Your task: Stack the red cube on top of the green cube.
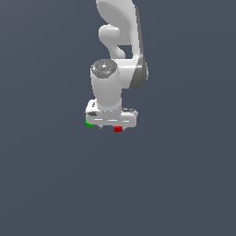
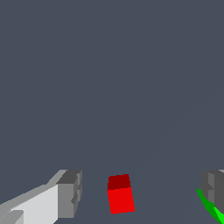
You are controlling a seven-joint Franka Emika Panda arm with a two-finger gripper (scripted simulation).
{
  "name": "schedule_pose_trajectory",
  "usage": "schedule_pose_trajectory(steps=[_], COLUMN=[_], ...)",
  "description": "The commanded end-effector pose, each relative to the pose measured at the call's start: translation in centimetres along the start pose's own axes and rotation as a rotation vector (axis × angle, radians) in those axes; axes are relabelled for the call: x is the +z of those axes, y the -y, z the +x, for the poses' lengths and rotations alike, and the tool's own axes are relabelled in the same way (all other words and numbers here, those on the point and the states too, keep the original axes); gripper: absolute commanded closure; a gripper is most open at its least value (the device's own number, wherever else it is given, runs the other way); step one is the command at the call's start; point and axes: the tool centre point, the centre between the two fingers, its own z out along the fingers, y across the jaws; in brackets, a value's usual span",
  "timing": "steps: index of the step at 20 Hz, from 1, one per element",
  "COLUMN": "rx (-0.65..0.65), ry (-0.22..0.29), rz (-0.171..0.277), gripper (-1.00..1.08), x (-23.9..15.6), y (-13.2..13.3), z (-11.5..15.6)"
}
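Observation:
The red cube (image 2: 120,194) lies on the grey floor in the gap between my two fingers and touches neither of them. My gripper (image 2: 141,192) is open, with its fingers (image 2: 70,194) spread wide. In the exterior view the white gripper (image 1: 111,125) hangs low over both cubes. There the red cube (image 1: 118,129) peeks out under the hand's near edge. The green cube (image 1: 90,123) shows at the hand's corner on the exterior view's left. In the wrist view only a sliver of the green cube (image 2: 213,209) appears, beside the other finger and cut off by the picture's edge.
Plain dark grey floor (image 1: 184,184) surrounds the cubes. The white arm (image 1: 117,50) rises behind the gripper and hides the floor beyond it.

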Motion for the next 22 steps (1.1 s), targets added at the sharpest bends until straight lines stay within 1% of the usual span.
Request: schedule_pose_trajectory(steps=[1, 6, 11, 15, 22], rx=[0.0, -0.007, -0.027, -0.054, -0.117], ry=[0.0, 0.0, 0.0, 0.001, 0.002], rz=[0.0, -0.002, -0.007, -0.014, -0.031], gripper=[-0.92, -0.92, -0.92, -0.92, -0.92], x=[0.0, 0.3, 1.4, 2.8, 6.0], y=[0.0, 0.1, 0.3, 0.5, 0.8], z=[0.0, -0.4, -1.6, -3.3, -7.1])
